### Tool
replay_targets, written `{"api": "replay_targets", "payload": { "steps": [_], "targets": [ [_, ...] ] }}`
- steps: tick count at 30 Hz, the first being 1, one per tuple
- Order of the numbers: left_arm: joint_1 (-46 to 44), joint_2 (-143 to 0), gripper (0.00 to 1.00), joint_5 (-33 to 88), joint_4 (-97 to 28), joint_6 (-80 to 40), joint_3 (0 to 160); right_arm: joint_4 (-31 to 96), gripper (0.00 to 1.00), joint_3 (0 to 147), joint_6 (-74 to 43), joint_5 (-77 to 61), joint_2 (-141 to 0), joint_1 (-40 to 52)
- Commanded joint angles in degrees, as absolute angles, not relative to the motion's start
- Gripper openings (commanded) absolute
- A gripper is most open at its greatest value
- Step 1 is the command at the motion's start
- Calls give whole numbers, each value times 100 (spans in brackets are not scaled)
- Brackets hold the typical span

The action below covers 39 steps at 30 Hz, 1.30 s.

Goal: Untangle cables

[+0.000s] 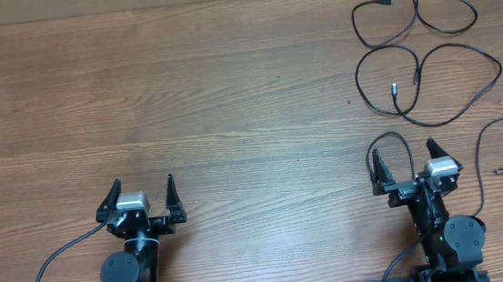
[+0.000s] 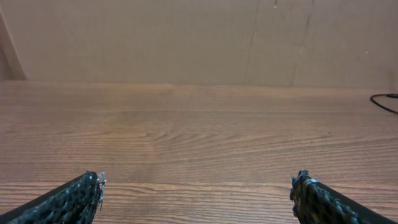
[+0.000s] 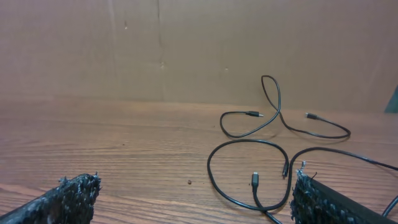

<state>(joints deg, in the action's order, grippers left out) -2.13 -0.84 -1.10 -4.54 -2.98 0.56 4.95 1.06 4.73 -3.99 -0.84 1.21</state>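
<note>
Your left gripper (image 1: 142, 182) and right gripper (image 1: 402, 151) both stand spread wide, holding nothing. The cables (image 1: 359, 77) lie as loose strands from one to three o'clock on the table (image 1: 183, 92). They look mostly separated, with a few crossings yet to part.

Brown wood on the surface (image 1: 229, 97), with long grain lines, smooth and not shiny. Thin black cables (image 1: 358, 79), smooth like rubber, a little glossy. Black plastic on the left tool (image 1: 143, 181) and right tool (image 1: 402, 149), with rough, bumpy black pads (image 3: 74, 194) and a shiny grey top block (image 1: 132, 203). Behind, a flat brown wall (image 2: 155, 37), dull like cardboard, with a few small marks.
</note>
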Motion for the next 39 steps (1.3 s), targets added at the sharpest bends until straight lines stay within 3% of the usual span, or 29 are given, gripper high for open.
{"api": "replay_targets", "payload": {
  "steps": [1, 39],
  "targets": [
    [-180, -25, 100, -145, -443, -257, 25, 460, 100, 49, 475, -325, -16, 154],
    [-180, -25, 100, -145, -440, -255, 25, 467, 100, 49, 434, -283, -16, 154]
  ]
}}
